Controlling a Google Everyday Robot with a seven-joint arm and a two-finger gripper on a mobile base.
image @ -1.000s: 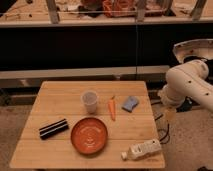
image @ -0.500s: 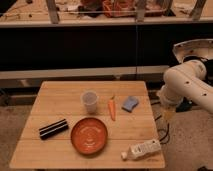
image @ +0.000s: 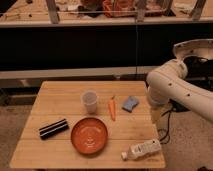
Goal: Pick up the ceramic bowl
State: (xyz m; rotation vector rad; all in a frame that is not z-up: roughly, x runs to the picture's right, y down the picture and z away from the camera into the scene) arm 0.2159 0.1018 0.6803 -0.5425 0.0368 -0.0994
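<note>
The ceramic bowl (image: 89,135) is wide, shallow and orange-red, with pale marks inside. It stands upright near the front middle of the wooden table (image: 60,95). My white arm (image: 172,87) reaches in from the right, over the table's right edge. The gripper (image: 155,114) hangs below the arm at the right edge, well to the right of the bowl and apart from it. It holds nothing that I can see.
A translucent plastic cup (image: 89,101) stands behind the bowl. A carrot (image: 112,108) and a blue sponge (image: 131,103) lie to its right. A black bar (image: 53,128) lies left of the bowl. A white bottle (image: 142,149) lies at the front right corner.
My arm has shifted a little to the left, toward the table. The objects on the table have not moved.
</note>
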